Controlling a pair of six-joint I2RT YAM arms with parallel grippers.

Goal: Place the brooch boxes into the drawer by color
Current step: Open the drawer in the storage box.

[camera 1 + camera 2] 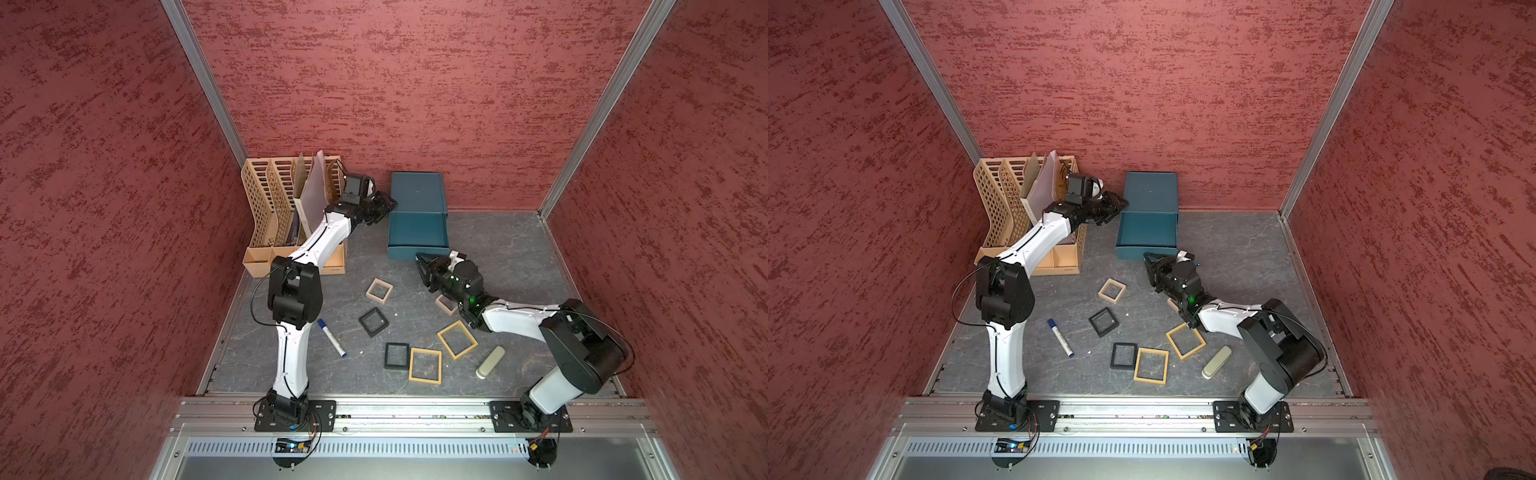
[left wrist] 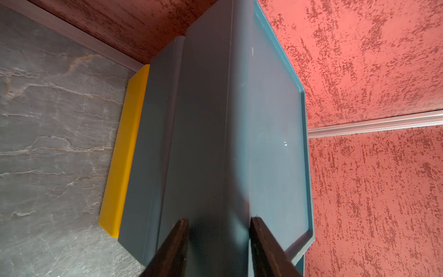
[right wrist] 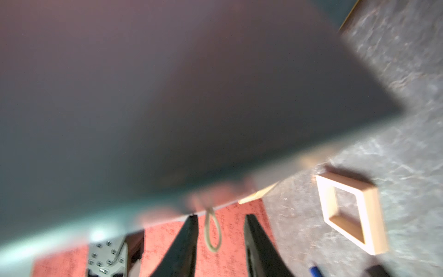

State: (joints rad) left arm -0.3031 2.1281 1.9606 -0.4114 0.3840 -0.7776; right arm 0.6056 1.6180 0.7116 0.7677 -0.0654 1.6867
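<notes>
The teal drawer chest stands at the back wall with its top drawer pulled out toward the front. My right gripper sits at that drawer's front, open, with the pale loop pull hanging untouched between its fingers. My left gripper is open against the chest's left top edge. On the floor lie two beige brooch boxes, the second partly under my right arm. Two black ones and two tan ones lie there too.
A tan slotted file rack stands at the back left, close behind my left arm. A blue-capped marker and a pale green cylinder lie among the boxes. A yellow strip shows low along the chest.
</notes>
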